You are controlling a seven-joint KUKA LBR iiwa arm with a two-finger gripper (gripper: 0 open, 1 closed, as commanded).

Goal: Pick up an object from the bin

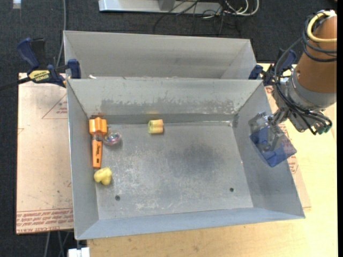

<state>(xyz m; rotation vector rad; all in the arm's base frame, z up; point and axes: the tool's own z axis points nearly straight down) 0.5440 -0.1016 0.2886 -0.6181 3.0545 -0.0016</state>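
- Grey sheet-metal bin [187,189]: smooth matt walls. The floor is scuffed and speckled, with a darker dull smudge at its centre.
- Orange plastic bar-shaped piece [97,153] at 9 o'clock: smooth, with a slight sheen.
- Small round clear piece [112,138] just beside it: glossy and reflective; glass or clear plastic, cannot tell which.
- Pale yellow stubby cylinder [155,126] at 11 o'clock: matt, soft-looking.
- Yellow lumpy piece [103,176] at 8 o'clock: matt, rubbery or foam-like.
- Gripper [266,128] at 3 o'clock: dull silvery metal.
- Blue block-shaped piece [274,150] just below the gripper: matt; plastic or foam, cannot tell which.
- Orange cover [319,58] on the arm: smooth, with a soft shine.
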